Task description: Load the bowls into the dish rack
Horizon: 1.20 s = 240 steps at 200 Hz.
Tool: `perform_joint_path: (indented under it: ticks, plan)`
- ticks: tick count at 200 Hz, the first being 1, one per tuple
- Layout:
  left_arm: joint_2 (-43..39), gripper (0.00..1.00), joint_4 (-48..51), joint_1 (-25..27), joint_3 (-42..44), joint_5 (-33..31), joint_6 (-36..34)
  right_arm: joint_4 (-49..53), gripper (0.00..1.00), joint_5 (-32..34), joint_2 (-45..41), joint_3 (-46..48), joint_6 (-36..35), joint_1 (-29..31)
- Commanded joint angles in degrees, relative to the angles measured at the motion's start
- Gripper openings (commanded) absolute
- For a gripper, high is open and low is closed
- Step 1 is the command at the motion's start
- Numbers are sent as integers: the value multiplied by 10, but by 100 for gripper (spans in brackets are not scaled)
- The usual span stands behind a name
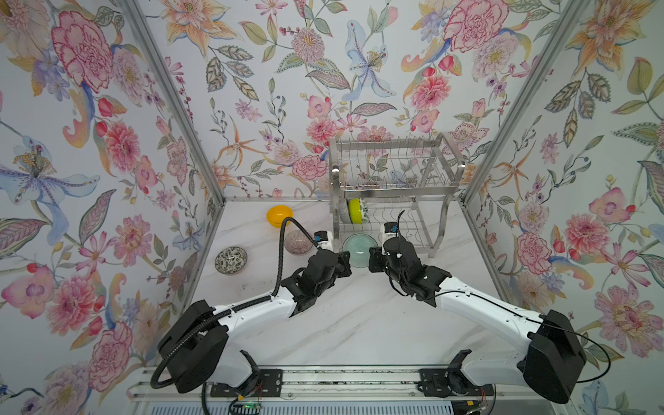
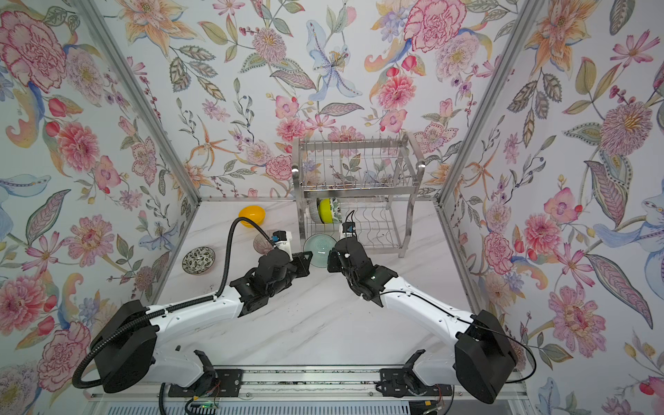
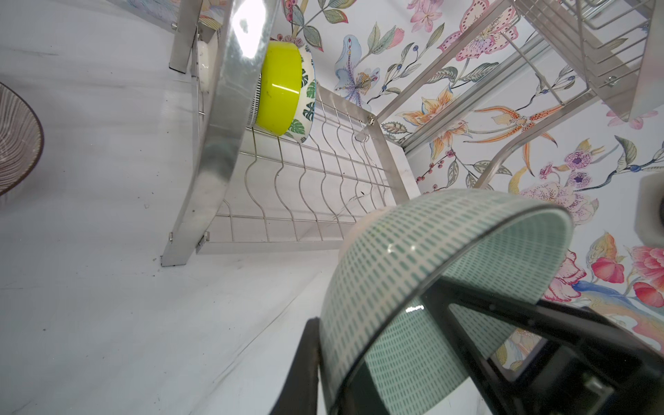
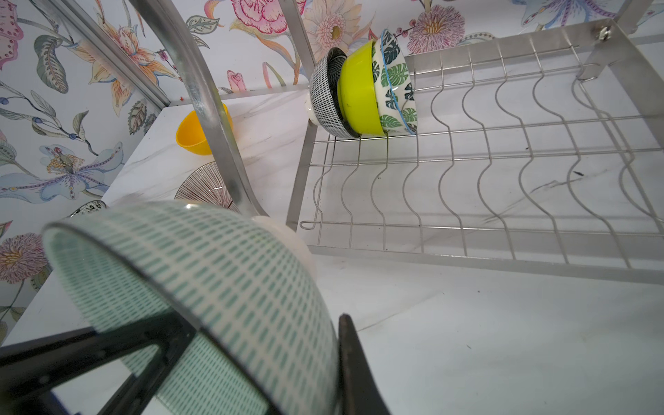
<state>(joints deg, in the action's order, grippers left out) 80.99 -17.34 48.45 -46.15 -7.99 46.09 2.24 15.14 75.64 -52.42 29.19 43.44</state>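
My left pincer (image 1: 346, 261) and right pincer (image 1: 373, 258) are both clamped on the rim of the pale green bowl (image 1: 359, 248), one finger inside and one outside. The bowl is glossy and round, printed with small teal dashes. It has a white foot and hangs tilted just before the lower tier of the shiny wire dish rack (image 1: 391, 187).

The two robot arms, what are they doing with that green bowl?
Both hold one pale green dash-patterned bowl before the shiny steel wire dish rack: the left gripper and the right gripper pinch opposite sides of its rim. Three bowls already stand in the rack's lower tier. An orange-yellow bowl, a pinkish ribbed bowl and a dark floral bowl wait on the white table.
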Motion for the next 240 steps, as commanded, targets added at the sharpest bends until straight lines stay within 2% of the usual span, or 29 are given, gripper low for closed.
perform_joint_path:
  ticks: [1, 34, 85, 122, 157, 200, 232, 240]
  plan:
    - [-30, 0, 14, 9, 8, -8, -27, -54, 19, -10, -15, 1, 6, 0]
    - [-42, 0, 45, 10, 12, -53, -29, -63, 28, -18, -14, 2, 12, 0]
    - [-58, 0, 59, 9, 23, -99, -31, -75, 52, -31, -10, 4, 22, -4]
    - [-67, 0, 59, 9, 34, -135, -42, -95, 65, -63, -13, 14, 51, -17]
    - [-67, 0, 58, 9, 43, -174, -46, -124, 73, -98, -25, 29, 81, -35]
    - [-56, 0, 50, 9, 38, -215, -60, -135, 77, -143, -44, 39, 138, -76]
    - [-45, 0, 16, 11, 29, -232, -85, -94, 78, -130, -70, 46, 209, -116]
    - [-38, 0, 10, 12, 24, -240, -92, -85, 81, -130, -75, 49, 231, -146]
